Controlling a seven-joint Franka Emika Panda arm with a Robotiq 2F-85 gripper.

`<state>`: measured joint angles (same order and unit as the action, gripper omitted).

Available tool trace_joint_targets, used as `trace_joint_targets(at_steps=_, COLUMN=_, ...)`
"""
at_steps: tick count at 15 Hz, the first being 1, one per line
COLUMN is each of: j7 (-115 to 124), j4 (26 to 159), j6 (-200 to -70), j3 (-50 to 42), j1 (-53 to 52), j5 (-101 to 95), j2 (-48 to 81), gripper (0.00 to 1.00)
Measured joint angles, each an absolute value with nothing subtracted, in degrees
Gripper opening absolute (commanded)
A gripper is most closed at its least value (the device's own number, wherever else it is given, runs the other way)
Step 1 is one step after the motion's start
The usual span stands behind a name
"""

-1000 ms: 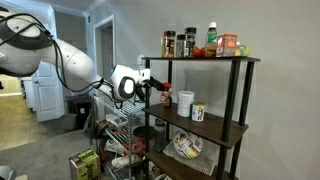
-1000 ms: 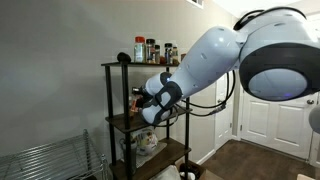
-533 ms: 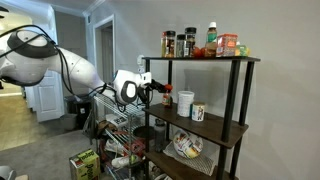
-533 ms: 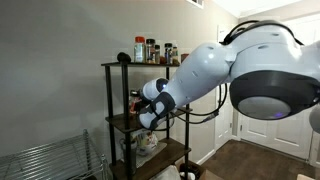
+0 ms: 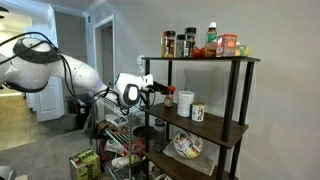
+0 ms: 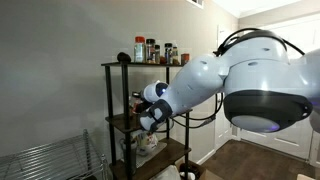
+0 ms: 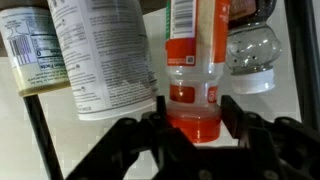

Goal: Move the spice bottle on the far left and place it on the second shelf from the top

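**Spice bottle pinched at the end of the second shelf**

Grips the spice bottle (image 7: 190, 75) by its reddish-orange cap, with the claw (image 7: 192, 120) pressed in from both sides and the black fingers (image 7: 236, 112) touching the plastic. Holds it upright, light label below the grip, base cut off by the top edge of the wrist view.

Places it, in both exterior views, at the open end of the second shelf (image 5: 225, 128), right at the board's edge. Cannot tell whether the base touches the board or hangs just above it.

Also on the second shelf, in the wrist view: a white labelled canister (image 7: 100, 55) just beside the bottle and a clear jar (image 7: 250, 55) a little farther in.

One level above the second shelf: two dark brown spice jars (image 5: 168, 44), a white-capped bottle (image 5: 211, 37) and an orange box (image 5: 229, 45).

One level below it: a pale round thing with a colourful print (image 5: 187, 146).

Reaches toward the second shelf's open end with the white arm (image 6: 200, 85), wrist level with the board.

Outside that same end of the second shelf and lower down: a silver wire rack (image 5: 120, 135).
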<state>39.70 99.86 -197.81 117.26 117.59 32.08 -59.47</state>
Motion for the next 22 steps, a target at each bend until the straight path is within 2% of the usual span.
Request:
trace_joint_targets(at_steps=15, j7=39.68, j4=100.46, j6=-197.81, j3=115.19, j1=115.52, j5=31.85, j2=-62.45, gripper=0.31)
trace_joint_targets(at_steps=22, j7=39.68, j4=107.57, j6=-197.81, j3=114.81, j1=111.7, j5=30.19, j2=-60.44, gripper=0.31)
